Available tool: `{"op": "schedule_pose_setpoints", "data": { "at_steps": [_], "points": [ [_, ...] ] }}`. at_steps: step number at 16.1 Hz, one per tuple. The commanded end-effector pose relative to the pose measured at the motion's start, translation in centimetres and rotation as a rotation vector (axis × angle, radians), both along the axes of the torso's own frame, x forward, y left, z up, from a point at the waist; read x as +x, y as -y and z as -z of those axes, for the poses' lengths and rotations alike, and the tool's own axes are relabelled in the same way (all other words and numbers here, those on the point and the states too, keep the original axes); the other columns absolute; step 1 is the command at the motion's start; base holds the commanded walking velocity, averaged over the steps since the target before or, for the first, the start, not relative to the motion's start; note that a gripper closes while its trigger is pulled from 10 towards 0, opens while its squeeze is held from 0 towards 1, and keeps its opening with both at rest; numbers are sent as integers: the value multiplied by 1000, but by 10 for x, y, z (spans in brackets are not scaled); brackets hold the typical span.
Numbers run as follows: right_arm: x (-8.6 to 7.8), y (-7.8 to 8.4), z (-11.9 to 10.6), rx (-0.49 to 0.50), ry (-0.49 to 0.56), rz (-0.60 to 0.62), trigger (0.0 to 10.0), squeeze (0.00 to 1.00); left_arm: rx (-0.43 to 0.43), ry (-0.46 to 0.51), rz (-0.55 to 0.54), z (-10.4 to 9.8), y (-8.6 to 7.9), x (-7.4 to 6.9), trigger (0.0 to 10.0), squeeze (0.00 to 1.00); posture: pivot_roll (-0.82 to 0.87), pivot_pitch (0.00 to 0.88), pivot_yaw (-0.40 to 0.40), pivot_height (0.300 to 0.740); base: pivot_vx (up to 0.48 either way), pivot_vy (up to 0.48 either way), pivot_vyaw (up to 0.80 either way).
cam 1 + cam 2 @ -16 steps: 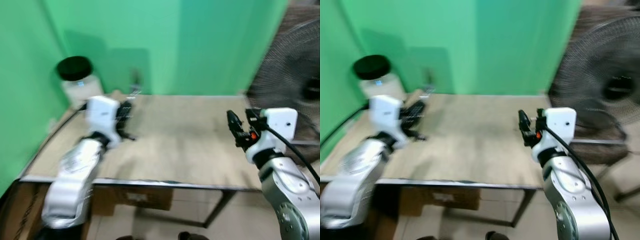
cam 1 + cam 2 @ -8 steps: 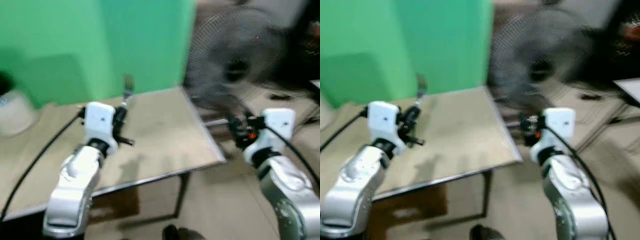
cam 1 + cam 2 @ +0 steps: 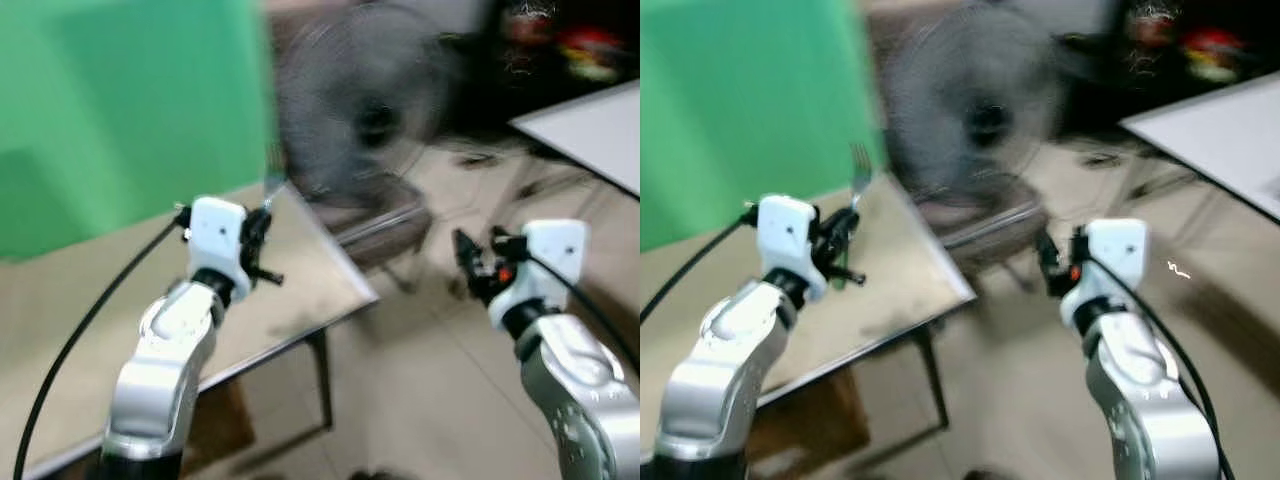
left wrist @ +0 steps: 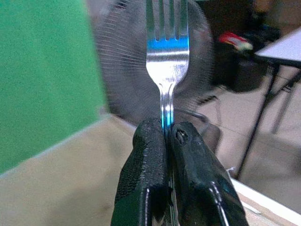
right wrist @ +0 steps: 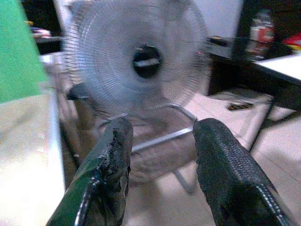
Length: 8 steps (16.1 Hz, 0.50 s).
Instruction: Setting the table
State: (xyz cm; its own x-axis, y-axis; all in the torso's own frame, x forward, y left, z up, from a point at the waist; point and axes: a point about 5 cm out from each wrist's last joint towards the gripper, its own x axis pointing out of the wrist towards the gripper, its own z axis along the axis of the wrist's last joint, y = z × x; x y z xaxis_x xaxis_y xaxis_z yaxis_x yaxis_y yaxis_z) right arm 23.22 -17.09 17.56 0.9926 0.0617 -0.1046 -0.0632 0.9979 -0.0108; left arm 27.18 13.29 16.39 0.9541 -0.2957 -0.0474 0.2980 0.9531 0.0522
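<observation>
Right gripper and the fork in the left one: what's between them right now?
Between the right gripper and the fork in the left gripper, the right eye view shows the table's corner, bare floor and, behind, a standing fan.

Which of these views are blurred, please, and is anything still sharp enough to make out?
Both eye views are smeared by motion: the fan and table edge are soft. The left wrist view is sharpest, showing the fork clamped in the left gripper, with blue glare on its neck. In the right wrist view the right gripper is crisp, the fan behind hazy.
</observation>
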Motion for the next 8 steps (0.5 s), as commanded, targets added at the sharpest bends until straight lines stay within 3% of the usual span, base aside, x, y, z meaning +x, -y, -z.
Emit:
{"op": "schedule_pose_setpoints", "data": {
  "at_steps": [1,3,5,8],
  "points": [
    [1,5,-1,-24,-8,18,10000,0,-15,17,-7,-3,2,3,10000,0,-18,0,59,740,0,0,-800],
    [7,13,-4,-41,-8,47,10000,0,-9,42,-6,-5,10,8,10000,0,-6,0,29,740,0,0,-800],
    [14,11,-8,-59,4,30,10000,0,-17,49,-18,-9,10,9,10000,0,-8,0,26,740,0,0,-800],
    [6,15,-8,-85,7,61,10000,0,-22,39,12,-2,11,10,10000,0,-64,0,87,740,0,0,-800]
  ]
}}
